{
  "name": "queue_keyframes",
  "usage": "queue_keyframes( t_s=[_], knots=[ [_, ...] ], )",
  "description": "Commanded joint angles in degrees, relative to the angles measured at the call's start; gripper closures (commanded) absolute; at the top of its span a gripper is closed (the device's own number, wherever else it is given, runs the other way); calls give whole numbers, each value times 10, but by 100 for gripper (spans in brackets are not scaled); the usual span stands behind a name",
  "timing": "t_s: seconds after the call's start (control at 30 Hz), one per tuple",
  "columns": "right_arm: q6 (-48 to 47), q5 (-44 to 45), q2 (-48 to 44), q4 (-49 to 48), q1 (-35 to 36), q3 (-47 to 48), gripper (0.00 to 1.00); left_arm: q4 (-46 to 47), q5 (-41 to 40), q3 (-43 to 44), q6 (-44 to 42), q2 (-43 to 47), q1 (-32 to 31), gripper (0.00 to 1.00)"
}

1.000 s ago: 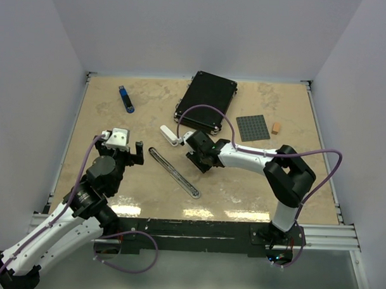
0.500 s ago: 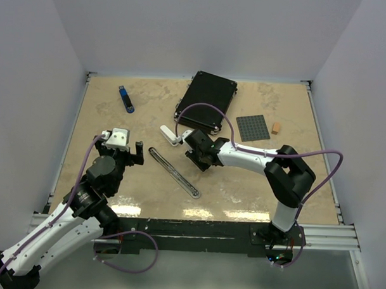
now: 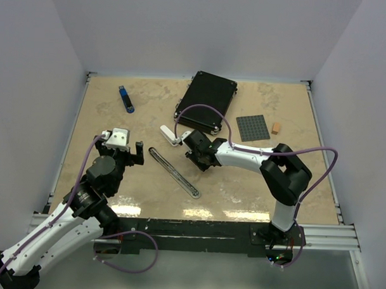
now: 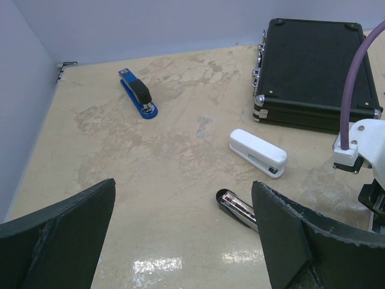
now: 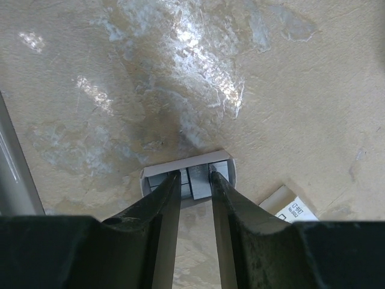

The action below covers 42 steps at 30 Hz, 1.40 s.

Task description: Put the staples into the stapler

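1. The staples (image 5: 197, 179) lie as a grey strip in a little open white tray (image 5: 186, 166) on the bench, with a printed card sleeve (image 5: 287, 208) just beside it.
2. The right hand (image 3: 194, 149) is down over that tray. Its fingers (image 5: 163, 208) are drawn nearly together with the strip in the slit between them; whether they already pinch it I cannot tell.
3. Over the last second this hand has crept slightly left, toward the white stapler (image 3: 171, 135), and its fingers have narrowed a touch. I judge a strip is being picked up, so loading has not begun.
4. The left hand (image 4: 183, 192) has not moved. It hovers spread wide and holds nothing.
5. A long dark stapler, opened out flat, lies between the arms. Farther out are a blue stapler (image 3: 125, 98), a black case (image 3: 207, 100), a grey studded plate (image 3: 253, 127) and an orange-brown cube (image 3: 276, 128).
6. The bench (image 3: 242, 181) is glossy, marbled beige, closed in by plain pale walls.
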<state>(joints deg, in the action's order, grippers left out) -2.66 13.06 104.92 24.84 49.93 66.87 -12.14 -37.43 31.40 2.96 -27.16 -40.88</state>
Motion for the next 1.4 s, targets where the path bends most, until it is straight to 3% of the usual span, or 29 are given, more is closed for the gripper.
queue_keyframes(
  t_s=[0.0, 0.27, 0.5, 0.67, 0.8, 1.37],
  knots=[
    [-4, 17, 8, -5, 2, 17, 68, 5, 7, 22, 3, -1, 5, 0],
    [-3, -13, 22, 4, 0, 13, 70, 5, 10, 22, 2, -4, 5, 0],
    [-2, -39, 9, 12, 1, 12, 80, 7, 13, 22, 1, -5, 5, 0],
    [-4, -35, 17, 23, -2, 18, 79, 7, 15, 22, 2, -7, 6, 0],
    [2, -46, 13, 21, -5, 18, 92, 7, 15, 22, 1, -6, 7, 0],
    [16, -50, -83, 53, -5, 37, 96, 7, 16, 21, 2, -4, 8, 0]
  ],
)
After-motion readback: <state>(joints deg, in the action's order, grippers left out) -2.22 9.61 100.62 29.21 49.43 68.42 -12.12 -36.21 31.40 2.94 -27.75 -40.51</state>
